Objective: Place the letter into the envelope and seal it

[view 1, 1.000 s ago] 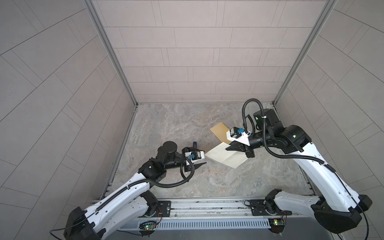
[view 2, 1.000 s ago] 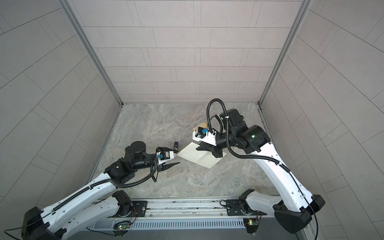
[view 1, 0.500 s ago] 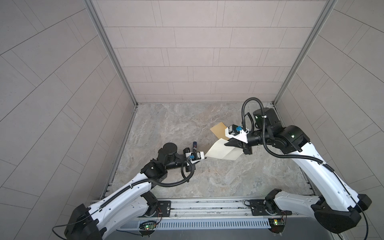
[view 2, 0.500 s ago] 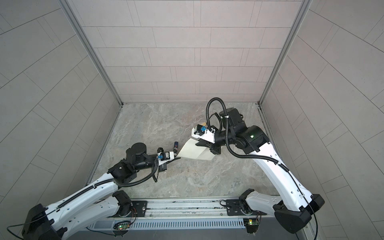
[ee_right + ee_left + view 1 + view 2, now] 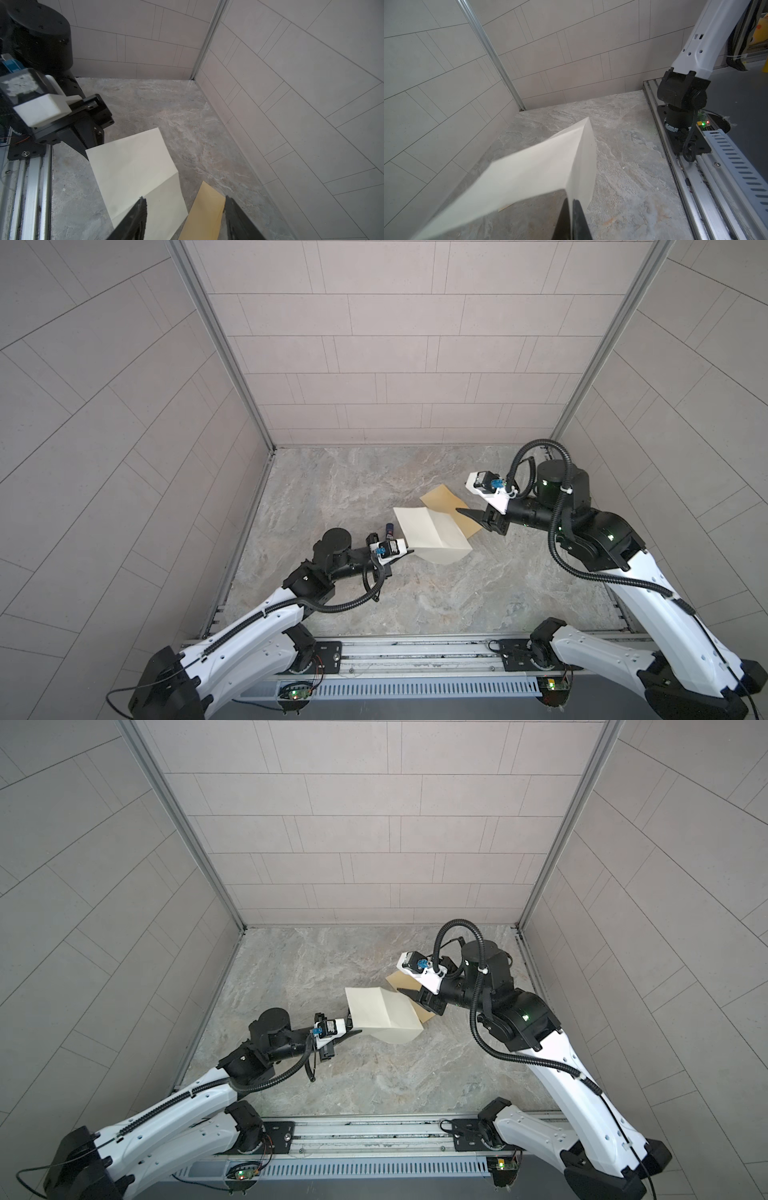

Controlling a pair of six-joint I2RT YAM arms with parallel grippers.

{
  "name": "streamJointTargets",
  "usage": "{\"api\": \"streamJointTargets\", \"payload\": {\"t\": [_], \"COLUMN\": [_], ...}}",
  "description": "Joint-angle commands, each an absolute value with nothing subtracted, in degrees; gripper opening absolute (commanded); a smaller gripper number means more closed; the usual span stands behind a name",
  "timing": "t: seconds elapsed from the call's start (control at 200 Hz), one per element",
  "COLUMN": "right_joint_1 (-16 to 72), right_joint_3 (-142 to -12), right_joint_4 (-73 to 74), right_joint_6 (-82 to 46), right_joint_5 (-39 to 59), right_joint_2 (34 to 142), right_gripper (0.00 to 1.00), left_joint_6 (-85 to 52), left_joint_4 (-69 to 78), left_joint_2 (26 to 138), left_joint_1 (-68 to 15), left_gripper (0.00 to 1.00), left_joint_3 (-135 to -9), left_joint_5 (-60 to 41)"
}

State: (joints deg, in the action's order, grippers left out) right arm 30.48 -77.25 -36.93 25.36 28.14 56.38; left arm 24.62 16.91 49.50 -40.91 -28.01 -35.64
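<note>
While left gripper (image 5: 409,551) pinches the letter (image 5: 432,531), right gripper (image 5: 185,199) gapes, envelope (image 5: 442,499) half hidden.

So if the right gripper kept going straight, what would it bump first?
Probably the letter. The open right gripper points at its near edge, above the envelope. The left gripper holds the letter's far corner. Height is hard to judge, so it might pass over.
</note>
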Motion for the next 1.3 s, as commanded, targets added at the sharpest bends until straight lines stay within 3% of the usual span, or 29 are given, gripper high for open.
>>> {"api": "streamJointTargets", "payload": {"t": [0.0,0.32,0.75,1.051,1.211,1.296], "right_joint_1": [32.2,42.1,47.2,47.5,47.5,47.5], "right_joint_3": [-75.4,-72.0,-70.1,-69.0,-68.6,-68.2], "right_joint_4": [-36.5,-38.9,-35.0,-33.1,-32.7,-32.7], "right_joint_6": [23.9,26.1,25.7,25.6,26.0,26.5], "right_joint_5": [32.7,24.9,20.2,19.2,19.4,19.5], "right_joint_2": [55.9,59.7,65.8,67.7,67.8,67.5], "right_gripper": [0.61,0.53,0.39,0.21,0.05,0.0], "left_joint_6": [23.8,22.6,22.4,22.0,22.0,22.1], "left_joint_4": [20.4,22.2,22.5,22.6,22.8,22.9], "left_joint_2": [48.8,49.0,48.8,48.6,48.7,48.5], "left_joint_1": [-41.0,-41.0,-41.0,-41.0,-41.0,-41.0], "left_gripper": [0.0,0.0,0.0,0.0,0.0,0.06], "left_joint_3": [-27.5,-27.6,-27.6,-27.5,-27.4,-27.4], "left_joint_5": [-35.3,-34.4,-33.9,-33.7,-33.6,-33.3]}}
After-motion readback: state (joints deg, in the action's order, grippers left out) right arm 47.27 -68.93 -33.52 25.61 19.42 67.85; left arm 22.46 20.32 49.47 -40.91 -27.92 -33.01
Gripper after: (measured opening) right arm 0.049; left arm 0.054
